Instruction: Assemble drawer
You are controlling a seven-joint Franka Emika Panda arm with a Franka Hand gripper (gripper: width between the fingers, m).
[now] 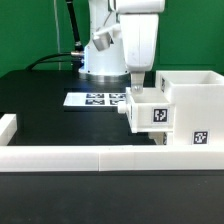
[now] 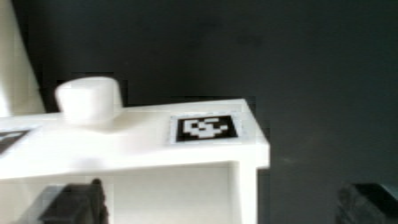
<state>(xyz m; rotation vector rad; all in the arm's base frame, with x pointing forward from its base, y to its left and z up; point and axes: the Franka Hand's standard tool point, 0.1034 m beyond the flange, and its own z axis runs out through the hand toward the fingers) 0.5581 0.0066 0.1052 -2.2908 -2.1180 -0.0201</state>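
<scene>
The large white drawer shell (image 1: 196,98) stands at the exterior view's right, with a tag on its front. One small white tray (image 1: 150,114) sits against the shell's left side, tag facing the camera. In the wrist view the tray (image 2: 143,150) shows a round knob (image 2: 86,100) and a tag (image 2: 208,128). My gripper (image 1: 136,88) hangs just above the tray. Its jaws are open wide (image 2: 217,206), one finger (image 2: 71,205) over the tray and the other fingertip (image 2: 366,200) beyond its edge. It holds nothing. A second tray is partly in view beneath it.
The marker board (image 1: 98,99) lies flat on the black table behind the tray. A low white border wall (image 1: 90,156) runs along the front edge, with a short piece (image 1: 8,127) at the exterior view's left. The robot base (image 1: 100,60) stands at the back.
</scene>
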